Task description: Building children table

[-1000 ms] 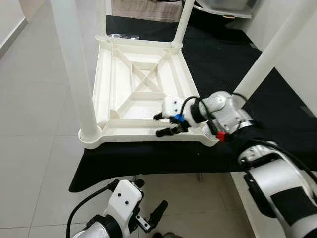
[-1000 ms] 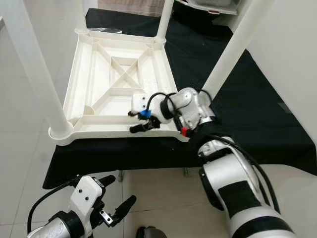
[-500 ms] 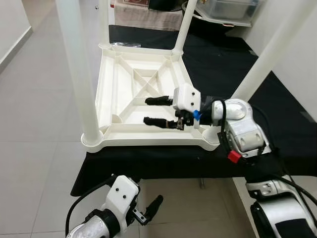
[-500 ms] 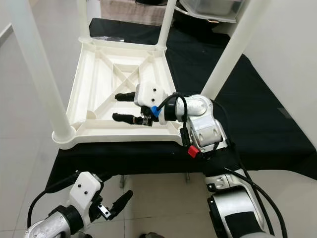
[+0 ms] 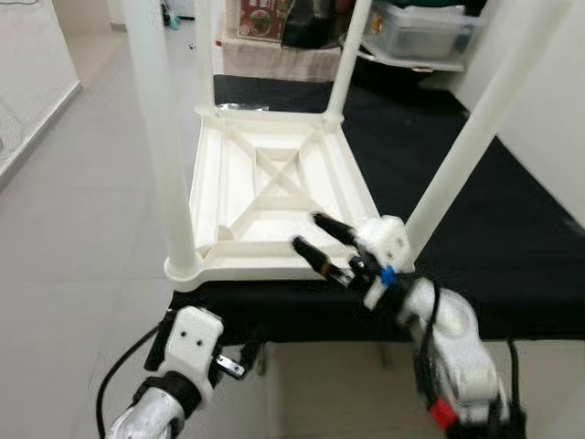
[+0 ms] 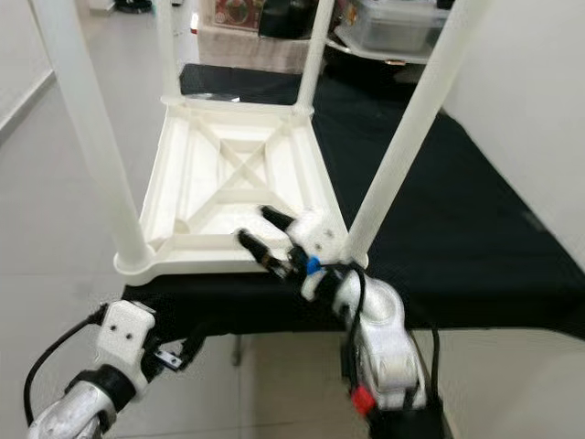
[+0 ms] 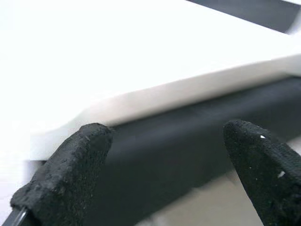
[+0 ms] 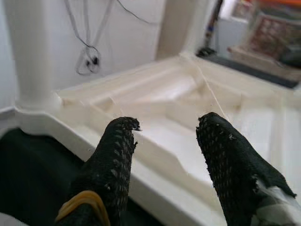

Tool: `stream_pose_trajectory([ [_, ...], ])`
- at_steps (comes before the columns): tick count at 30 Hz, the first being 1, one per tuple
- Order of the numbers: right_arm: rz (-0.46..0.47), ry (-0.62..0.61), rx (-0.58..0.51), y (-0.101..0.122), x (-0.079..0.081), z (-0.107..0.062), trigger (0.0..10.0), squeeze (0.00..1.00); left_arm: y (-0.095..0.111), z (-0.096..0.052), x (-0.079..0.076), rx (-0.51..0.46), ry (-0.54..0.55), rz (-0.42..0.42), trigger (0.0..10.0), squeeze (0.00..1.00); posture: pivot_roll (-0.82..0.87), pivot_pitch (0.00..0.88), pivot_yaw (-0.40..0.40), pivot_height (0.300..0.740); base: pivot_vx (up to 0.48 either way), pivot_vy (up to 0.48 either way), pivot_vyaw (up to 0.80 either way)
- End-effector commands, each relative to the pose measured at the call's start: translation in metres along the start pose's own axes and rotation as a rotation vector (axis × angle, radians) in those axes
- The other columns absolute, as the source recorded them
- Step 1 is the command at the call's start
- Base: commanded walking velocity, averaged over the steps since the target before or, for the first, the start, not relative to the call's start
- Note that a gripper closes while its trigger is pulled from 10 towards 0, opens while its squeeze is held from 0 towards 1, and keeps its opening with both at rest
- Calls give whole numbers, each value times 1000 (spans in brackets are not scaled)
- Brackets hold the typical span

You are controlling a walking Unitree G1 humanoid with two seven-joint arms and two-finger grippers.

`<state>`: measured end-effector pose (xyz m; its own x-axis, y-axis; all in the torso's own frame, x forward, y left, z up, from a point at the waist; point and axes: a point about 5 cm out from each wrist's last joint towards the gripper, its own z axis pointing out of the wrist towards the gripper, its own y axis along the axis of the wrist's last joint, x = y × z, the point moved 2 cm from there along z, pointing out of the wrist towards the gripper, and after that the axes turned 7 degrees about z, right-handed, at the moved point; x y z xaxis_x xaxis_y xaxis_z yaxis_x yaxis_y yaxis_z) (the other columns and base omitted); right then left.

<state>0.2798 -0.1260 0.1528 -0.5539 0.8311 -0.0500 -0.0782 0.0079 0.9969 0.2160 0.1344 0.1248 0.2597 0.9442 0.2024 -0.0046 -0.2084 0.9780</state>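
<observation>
The children's table point(image 5: 274, 197) lies upside down on the black cloth point(image 5: 512, 238), its ribbed underside facing up and all four white legs point(image 5: 163, 137) standing in their corner sockets. It sits toward the cloth's left edge, with its near rim right along the near edge.

The right gripper point(image 5: 322, 244) hovers over that near rim, close to the near right corner where one leg point(image 6: 402, 137) rises. Its two black fingers are spread apart with nothing between them; in the right wrist view the rim and the cross-ribs lie just beyond the fingertips point(image 8: 123, 129).

Lower down, the left gripper point(image 7: 164, 141) hovers in front of the near edge, fingers parted and empty, facing the white rim and the cloth's hanging side.

With every leg in place, the assembly looks nearly done, so the step in hand is probably checking the near right leg or preparing to turn the table upright. The next move calls for the right gripper to close on the rim or that leg, and most likely for the left arm to move to the near left corner, since one grip alone could tip the piece off the edge.
</observation>
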Motion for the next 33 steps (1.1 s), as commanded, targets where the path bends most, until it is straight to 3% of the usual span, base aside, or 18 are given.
stream_pose_trajectory([
  [1, 14, -75, -2, 1, -7, -5, 10000, 0, 0, -2, -2, 1, -3, 10, 10000, 0, 93, 40, -107, 740, 0, 0, 0],
  [7, 123, -179, 63, -23, 8, -18, 10000, 0, -1, -6, -14, 9, -63, 52, 10000, 0, 101, 33, -101, 740, 0, 0, 0],
  [15, 124, -245, 106, -35, 9, -20, 10000, 0, -4, -2, -18, 5, -78, 73, 10000, 0, 99, 27, -102, 740, 0, 0, 0],
  [24, 156, -227, 130, -39, 12, -20, 10000, 0, -5, -2, -20, 8, -84, 81, 10000, 0, 99, 23, -107, 740, 0, -330, 0],
  [29, 206, -135, 157, -41, 16, -20, 10000, 0, -6, -2, -21, 9, -92, 89, 10000, 0, 101, 22, -108, 740, 0, -429, 0],
  [33, 227, 66, 248, -46, 14, -35, 10000, 0, -8, -1, -21, 14, -91, 86, 10000, 0, 98, 22, -106, 740, 0, -449, 0],
])
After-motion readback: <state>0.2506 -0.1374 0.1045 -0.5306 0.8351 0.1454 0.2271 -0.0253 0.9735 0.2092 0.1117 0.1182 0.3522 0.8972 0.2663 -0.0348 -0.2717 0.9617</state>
